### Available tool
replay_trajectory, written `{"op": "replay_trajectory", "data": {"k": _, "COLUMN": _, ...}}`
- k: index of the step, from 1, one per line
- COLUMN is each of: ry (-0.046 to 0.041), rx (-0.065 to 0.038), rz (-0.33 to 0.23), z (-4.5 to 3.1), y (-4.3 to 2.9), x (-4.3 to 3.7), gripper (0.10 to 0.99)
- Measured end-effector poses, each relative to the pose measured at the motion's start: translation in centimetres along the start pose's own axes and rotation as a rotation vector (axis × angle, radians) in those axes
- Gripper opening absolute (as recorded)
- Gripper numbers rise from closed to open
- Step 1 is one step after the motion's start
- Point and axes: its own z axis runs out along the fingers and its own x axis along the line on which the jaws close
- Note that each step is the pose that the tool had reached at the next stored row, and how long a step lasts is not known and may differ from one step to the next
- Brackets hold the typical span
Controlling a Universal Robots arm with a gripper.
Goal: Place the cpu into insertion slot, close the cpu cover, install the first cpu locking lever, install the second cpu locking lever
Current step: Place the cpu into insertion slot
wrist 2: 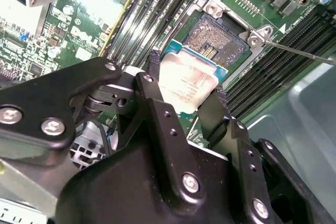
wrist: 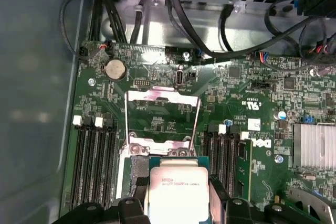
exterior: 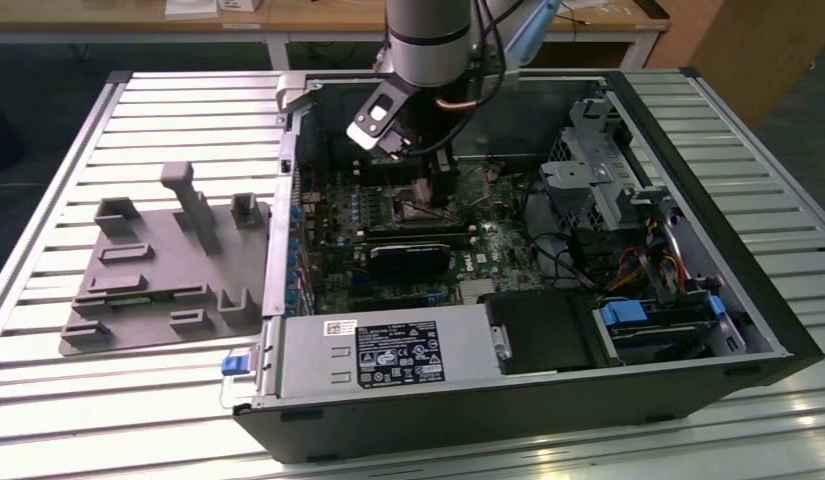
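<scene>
My gripper [wrist 2: 186,85] is shut on the cpu [wrist 2: 188,82], a silver-topped square chip pinched between two black fingers [wrist 2: 152,69]. In the second wrist view it hangs slightly tilted over the near edge of the insertion slot [wrist 2: 218,38], whose gold contact field lies bare. The first wrist view has the cpu [wrist: 177,192] between the fingertips, just in front of the cpu cover [wrist: 163,95], a metal frame swung open and back. A thin locking lever [wrist 2: 299,52] sticks out beside the socket. In the exterior view the gripper [exterior: 409,160] reaches down into the open case above the slot [exterior: 422,203].
Black memory slots [wrist: 94,161] flank the socket on both sides. Cables [wrist: 173,9] and the drive cage [exterior: 599,160] crowd the case's right side. A black card [exterior: 412,255] and the power supply [exterior: 385,355] lie nearer. A grey fixture tray [exterior: 159,270] rests at the exterior view's left.
</scene>
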Motion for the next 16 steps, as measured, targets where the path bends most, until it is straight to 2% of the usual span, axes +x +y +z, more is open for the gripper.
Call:
{"op": "replay_trajectory", "data": {"k": 7, "ry": -0.0038, "rx": 0.0, "rz": 0.03, "z": 0.25, "y": -0.14, "x": 0.28, "gripper": 0.537}}
{"op": "replay_trajectory", "data": {"k": 11, "ry": -0.0037, "rx": 0.0, "rz": 0.031, "z": 0.46, "y": -0.15, "x": 0.7, "gripper": 0.537}}
{"op": "replay_trajectory", "data": {"k": 16, "ry": -0.0037, "rx": 0.0, "rz": 0.031, "z": 0.92, "y": -0.35, "x": 0.83, "gripper": 0.537}}
